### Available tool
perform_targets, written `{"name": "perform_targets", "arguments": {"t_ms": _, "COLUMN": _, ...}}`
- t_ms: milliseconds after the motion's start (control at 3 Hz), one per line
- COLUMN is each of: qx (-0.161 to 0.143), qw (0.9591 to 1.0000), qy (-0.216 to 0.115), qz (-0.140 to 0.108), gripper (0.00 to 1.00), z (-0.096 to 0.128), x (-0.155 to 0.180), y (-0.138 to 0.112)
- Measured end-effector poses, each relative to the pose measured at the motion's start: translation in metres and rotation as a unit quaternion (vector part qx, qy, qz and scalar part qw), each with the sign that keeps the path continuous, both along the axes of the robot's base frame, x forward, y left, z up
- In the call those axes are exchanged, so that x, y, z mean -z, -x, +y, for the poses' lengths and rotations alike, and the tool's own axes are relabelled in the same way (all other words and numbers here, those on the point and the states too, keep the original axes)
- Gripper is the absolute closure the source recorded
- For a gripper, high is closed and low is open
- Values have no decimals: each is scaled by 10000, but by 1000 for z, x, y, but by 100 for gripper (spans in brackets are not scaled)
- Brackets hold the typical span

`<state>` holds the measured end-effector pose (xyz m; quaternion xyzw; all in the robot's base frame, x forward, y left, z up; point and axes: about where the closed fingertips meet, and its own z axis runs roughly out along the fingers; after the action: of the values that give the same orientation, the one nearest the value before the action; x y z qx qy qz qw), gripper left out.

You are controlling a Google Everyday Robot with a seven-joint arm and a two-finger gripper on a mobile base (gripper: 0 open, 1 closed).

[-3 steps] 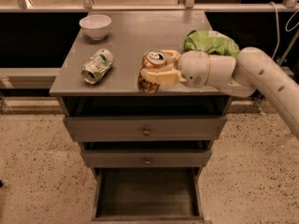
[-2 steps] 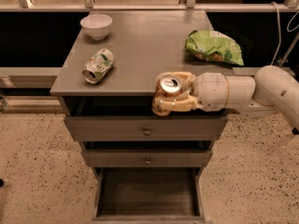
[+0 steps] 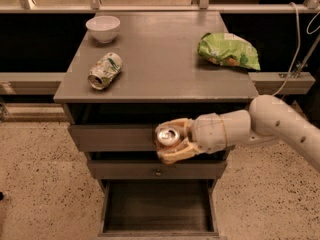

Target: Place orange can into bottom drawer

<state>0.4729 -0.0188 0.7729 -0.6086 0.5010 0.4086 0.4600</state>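
My gripper (image 3: pixel 170 140) is shut on the orange can (image 3: pixel 167 136), whose silver top with pull tab faces the camera. I hold it in the air in front of the upper grey drawer (image 3: pixel 110 137), below the tabletop edge. The bottom drawer (image 3: pixel 157 204) is pulled open directly below, its dark wood-grain interior showing. My white arm (image 3: pixel 260 124) reaches in from the right.
On the grey tabletop (image 3: pixel 155 59) lie a crushed white-green can (image 3: pixel 104 71) at the left, a white bowl (image 3: pixel 103 28) at the back left and a green chip bag (image 3: pixel 228 50) at the right. A middle drawer (image 3: pixel 155 170) is closed. Speckled floor surrounds the cabinet.
My gripper has carried the orange can off the tabletop, forward and down, from the table's front edge to in front of the upper drawer.
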Motion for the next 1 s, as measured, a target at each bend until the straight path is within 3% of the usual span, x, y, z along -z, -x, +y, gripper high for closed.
{"name": "perform_targets", "arguments": {"t_ms": 333, "qx": 79, "qw": 9991, "qy": 141, "qz": 401, "gripper": 100, "z": 26, "x": 62, "y": 9}}
{"name": "perform_targets", "arguments": {"t_ms": 667, "qx": 79, "qw": 9991, "qy": 141, "qz": 401, "gripper": 100, "z": 26, "x": 62, "y": 9}}
{"name": "perform_targets", "arguments": {"t_ms": 1000, "qx": 596, "qw": 9969, "qy": 415, "qz": 286, "gripper": 100, "z": -10, "x": 84, "y": 8}}
